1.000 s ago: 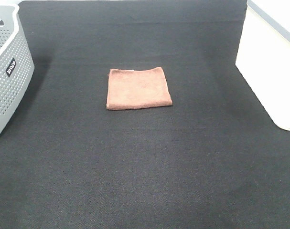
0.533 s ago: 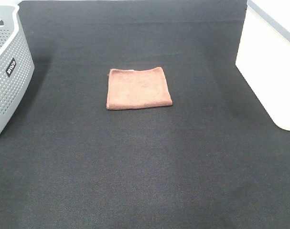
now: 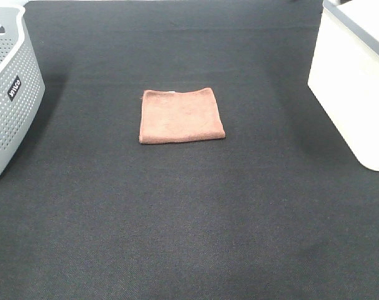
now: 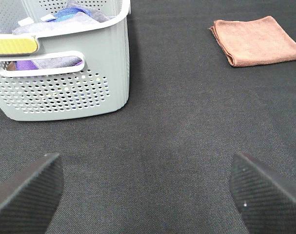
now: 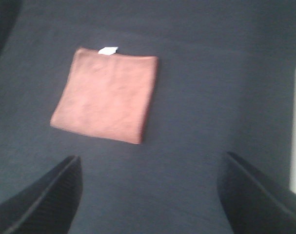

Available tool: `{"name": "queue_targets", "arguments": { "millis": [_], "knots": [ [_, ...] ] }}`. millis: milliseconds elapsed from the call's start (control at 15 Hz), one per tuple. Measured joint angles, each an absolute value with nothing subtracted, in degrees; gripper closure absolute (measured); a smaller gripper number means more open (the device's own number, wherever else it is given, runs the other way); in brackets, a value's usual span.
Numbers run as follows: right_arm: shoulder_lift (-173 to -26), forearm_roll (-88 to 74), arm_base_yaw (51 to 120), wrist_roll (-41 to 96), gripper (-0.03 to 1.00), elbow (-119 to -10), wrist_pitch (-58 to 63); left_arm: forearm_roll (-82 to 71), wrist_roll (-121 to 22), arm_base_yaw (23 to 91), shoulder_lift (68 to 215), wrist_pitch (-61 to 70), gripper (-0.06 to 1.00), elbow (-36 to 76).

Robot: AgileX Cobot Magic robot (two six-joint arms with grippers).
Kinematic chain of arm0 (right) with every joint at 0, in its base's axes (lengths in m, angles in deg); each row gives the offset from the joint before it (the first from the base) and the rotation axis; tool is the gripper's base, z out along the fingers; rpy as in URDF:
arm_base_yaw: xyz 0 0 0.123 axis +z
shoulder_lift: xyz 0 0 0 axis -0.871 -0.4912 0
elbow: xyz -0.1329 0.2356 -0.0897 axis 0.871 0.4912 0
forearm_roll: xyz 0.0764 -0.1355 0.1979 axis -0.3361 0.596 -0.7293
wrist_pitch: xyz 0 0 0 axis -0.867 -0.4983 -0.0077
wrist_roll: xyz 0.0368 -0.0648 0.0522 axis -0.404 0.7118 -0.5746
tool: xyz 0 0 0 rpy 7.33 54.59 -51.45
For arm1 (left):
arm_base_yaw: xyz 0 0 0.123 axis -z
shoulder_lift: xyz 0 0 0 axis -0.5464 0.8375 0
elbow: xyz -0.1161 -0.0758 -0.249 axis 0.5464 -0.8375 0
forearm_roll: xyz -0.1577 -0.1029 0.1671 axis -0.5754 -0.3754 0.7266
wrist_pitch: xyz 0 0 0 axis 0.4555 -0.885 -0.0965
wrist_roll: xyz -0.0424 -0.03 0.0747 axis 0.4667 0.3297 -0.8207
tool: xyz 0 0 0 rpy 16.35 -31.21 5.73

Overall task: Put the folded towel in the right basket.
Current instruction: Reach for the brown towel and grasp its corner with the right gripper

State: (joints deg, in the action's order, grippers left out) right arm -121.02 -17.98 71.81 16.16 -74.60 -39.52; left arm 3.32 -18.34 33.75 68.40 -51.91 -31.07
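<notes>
The folded brown towel (image 3: 181, 115) lies flat on the black table mat, near the middle. It also shows in the left wrist view (image 4: 256, 40) and in the right wrist view (image 5: 105, 94), where a white tag sticks out of one edge. The right basket (image 3: 354, 81) is white and stands at the right edge. My left gripper (image 4: 148, 195) is open and empty, well above the mat next to the grey basket (image 4: 60, 63). My right gripper (image 5: 148, 195) is open and empty, above the mat some way from the towel. Neither gripper shows in the exterior high view.
A grey perforated basket (image 3: 8, 94) stands at the left edge and holds blue, purple and grey cloths (image 4: 65, 19). The black mat (image 3: 189, 219) covers the whole table.
The towel and both baskets have not moved. The white basket's top near the upper right corner looks slightly different; my right gripper has moved.
</notes>
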Motion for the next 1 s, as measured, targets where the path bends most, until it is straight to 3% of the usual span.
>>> {"name": "queue_targets", "arguments": {
  "millis": [267,1000],
  "knots": [
    [-134.0,-18.7,77.8,12.4,0.24,-82.3,-39.6,3.3,-18.3,33.8,68.4,-51.9,0.07,-31.1],
    [-159.4,-32.7,77.8,13.6,0.28,-96.7,-44.9,3.3,-18.3,33.8,68.4,-51.9,0.07,-31.1]
  ]
}}
